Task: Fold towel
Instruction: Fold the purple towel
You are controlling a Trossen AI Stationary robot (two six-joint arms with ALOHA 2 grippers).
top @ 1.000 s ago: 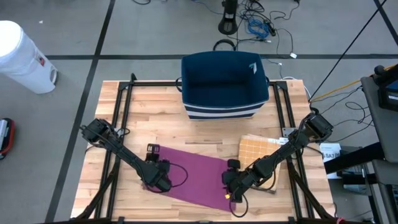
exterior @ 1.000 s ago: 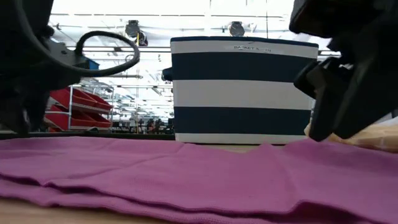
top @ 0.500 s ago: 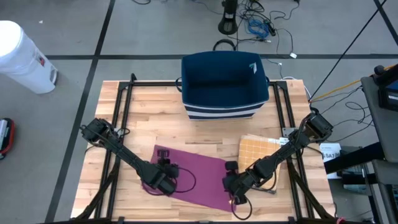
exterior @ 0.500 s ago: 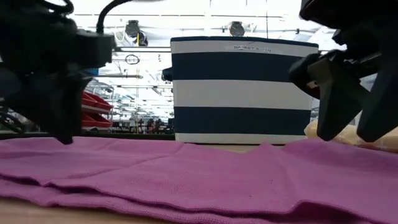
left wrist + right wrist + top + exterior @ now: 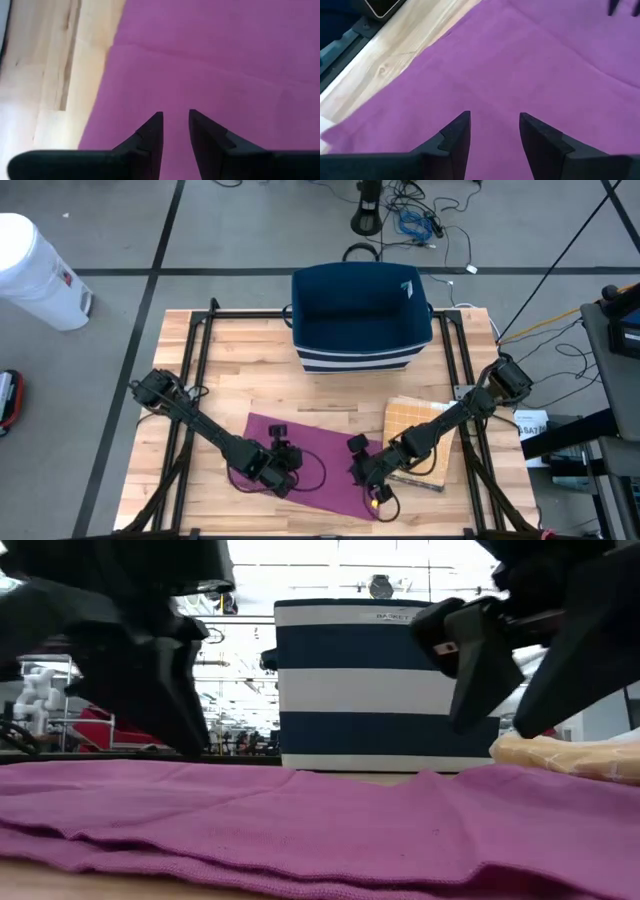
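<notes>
over towel (image 5: 320,465), both claws moved inward

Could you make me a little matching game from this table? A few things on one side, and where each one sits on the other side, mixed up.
Things:
1. purple towel
2. striped basket
3. yellow folded cloth
4. white bin

Places:
A. on the floor, off the table's far left corner
B. at the table's far edge, in the middle
C. flat on the near part of the table, under both grippers
D. on the table, right of the towel, beside the right arm

Pairs: 1-C, 2-B, 3-D, 4-A
</notes>
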